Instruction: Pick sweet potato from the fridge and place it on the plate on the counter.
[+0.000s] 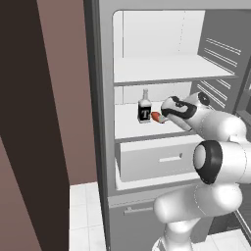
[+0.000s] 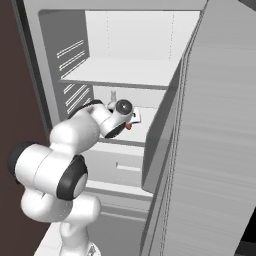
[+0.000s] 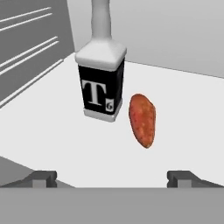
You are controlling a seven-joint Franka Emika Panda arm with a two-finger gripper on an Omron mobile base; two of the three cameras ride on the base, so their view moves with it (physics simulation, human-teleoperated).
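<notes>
Fingers spread wide, nothing between them — the sweet potato lies dead ahead on the fridge shelf, just beside the bottle, long axis pointing away from the hand.

The robot arm is showing glossy white, rounded shell segments joined by dark grey-black bands at its joints, its bulbous links narrowing toward a white hand trimmed in black; two small dark grey, blocky fingertips are showing in the hand view.
</notes>
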